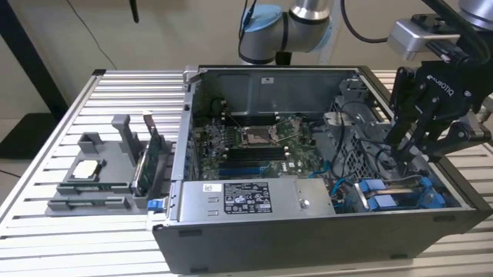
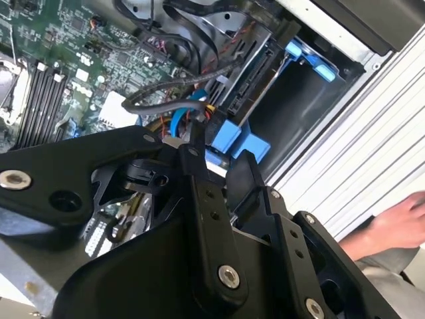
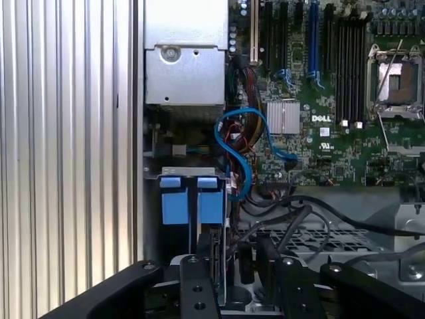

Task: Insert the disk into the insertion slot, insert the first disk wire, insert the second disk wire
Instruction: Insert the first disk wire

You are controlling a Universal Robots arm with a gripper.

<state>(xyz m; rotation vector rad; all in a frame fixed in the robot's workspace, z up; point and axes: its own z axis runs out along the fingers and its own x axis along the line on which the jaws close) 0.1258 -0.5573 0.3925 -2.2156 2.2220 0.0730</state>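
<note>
- Nearest to the exterior camera, the dark front wall of the open computer case (image 1: 308, 242) is seen, set on a slatted metal table (image 1: 92, 242). A silver power supply (image 1: 246, 199) is mounted just behind that wall, and the green motherboard (image 1: 262, 135) is laid beyond it.
- At the near corner of the case, toward the exterior view's right and just beside the power supply, the disk (image 1: 385, 197) is found seated in the drive bay in its blue carrier.
- Right above the disk, the gripper (image 1: 416, 147) is seen inside the case among black cables. Its jaws are part open.
- Outside the case, toward the exterior view's left, a grey parts holder (image 1: 100, 173) is placed on the table.
- In the second wrist view, the gripper (image 2: 218, 151) is pointed at the blue carrier of the disk (image 2: 236, 136). A bundle of wires (image 2: 192, 114), blue, yellow and black, is gathered right at its tip; contact cannot be judged. A person's hand (image 2: 398, 216) is seen over the table's edge.
- In the first wrist view, the gripper (image 3: 232, 256) is shown close to the blue tabs of the disk (image 3: 209, 203), which are lodged next to the power supply (image 3: 186, 66). A blue cable (image 3: 239, 146) is looped between the bay and the motherboard (image 3: 319, 139).
</note>
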